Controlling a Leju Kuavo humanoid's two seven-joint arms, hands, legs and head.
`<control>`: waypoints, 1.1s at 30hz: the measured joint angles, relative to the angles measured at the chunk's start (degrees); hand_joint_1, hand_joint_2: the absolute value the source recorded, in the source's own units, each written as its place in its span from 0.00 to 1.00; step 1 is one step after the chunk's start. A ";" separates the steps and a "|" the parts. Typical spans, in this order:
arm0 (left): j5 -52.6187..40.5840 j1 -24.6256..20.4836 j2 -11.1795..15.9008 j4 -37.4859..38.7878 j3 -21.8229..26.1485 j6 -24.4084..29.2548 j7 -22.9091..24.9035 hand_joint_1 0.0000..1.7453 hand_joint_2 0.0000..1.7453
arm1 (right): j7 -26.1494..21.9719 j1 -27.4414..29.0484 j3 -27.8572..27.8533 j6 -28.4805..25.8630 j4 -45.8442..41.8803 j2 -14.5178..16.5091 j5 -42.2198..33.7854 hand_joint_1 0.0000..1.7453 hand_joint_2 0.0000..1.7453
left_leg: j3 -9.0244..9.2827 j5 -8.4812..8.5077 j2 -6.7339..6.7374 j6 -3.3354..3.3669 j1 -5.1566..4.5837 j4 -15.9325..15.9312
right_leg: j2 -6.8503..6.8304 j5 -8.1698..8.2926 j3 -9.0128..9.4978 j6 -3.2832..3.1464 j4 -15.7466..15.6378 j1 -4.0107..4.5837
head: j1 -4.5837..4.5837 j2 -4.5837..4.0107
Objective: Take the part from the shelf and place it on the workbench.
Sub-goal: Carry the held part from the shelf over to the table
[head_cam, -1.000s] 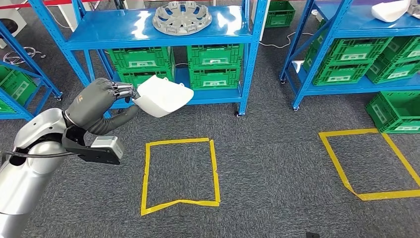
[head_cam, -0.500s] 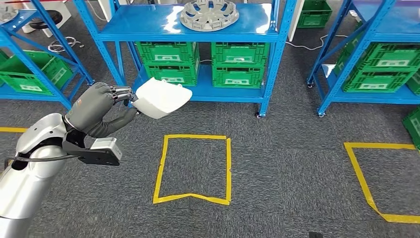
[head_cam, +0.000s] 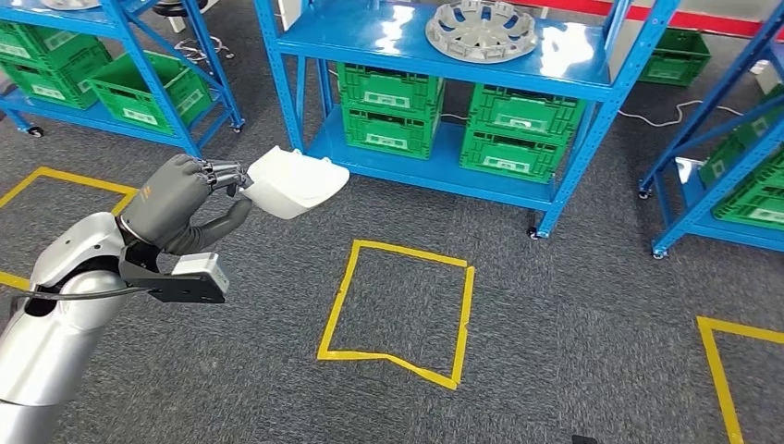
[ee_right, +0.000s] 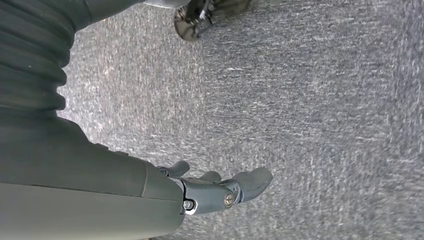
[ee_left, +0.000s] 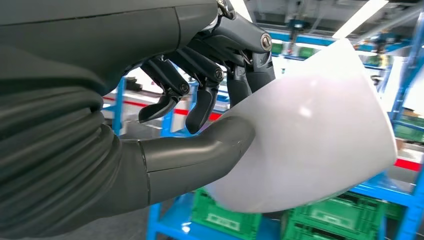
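Left hand (head_cam: pixel 180 199) raised in front of the body, gripping the white part (head_cam: pixel 294 182) at its near edge; thumb (ee_left: pixel 200 147) pressed under the shell, dark fingers (ee_left: pixel 202 102) curled over its rim. Part held in the air above grey carpet (head_cam: pixel 555 314), clear of the blue shelf (head_cam: pixel 444 42) behind it and not resting on any surface. Grey wheel cover (head_cam: pixel 481 28) lying on the shelf's upper level, green crates (head_cam: pixel 458 116) stacked on the lower level. Yellow tape outline (head_cam: pixel 398 310) on the carpet, ahead and to the right of the held part. Right hand (ee_right: pixel 215 190) hanging over the carpet (ee_right: pixel 310 110), empty, fingers slightly bent and apart
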 joint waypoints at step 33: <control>-0.40 -0.08 -0.81 3.55 0.48 0.75 -0.26 1.00 1.00 | 0.01 0.31 -0.33 -0.27 0.00 0.03 -0.39 0.00 1.00 | -0.63 0.59 -2.23 0.11 -0.48 0.43 | 0.46 2.59 1.36 -0.62 -2.38 0.16 | -0.52 0.00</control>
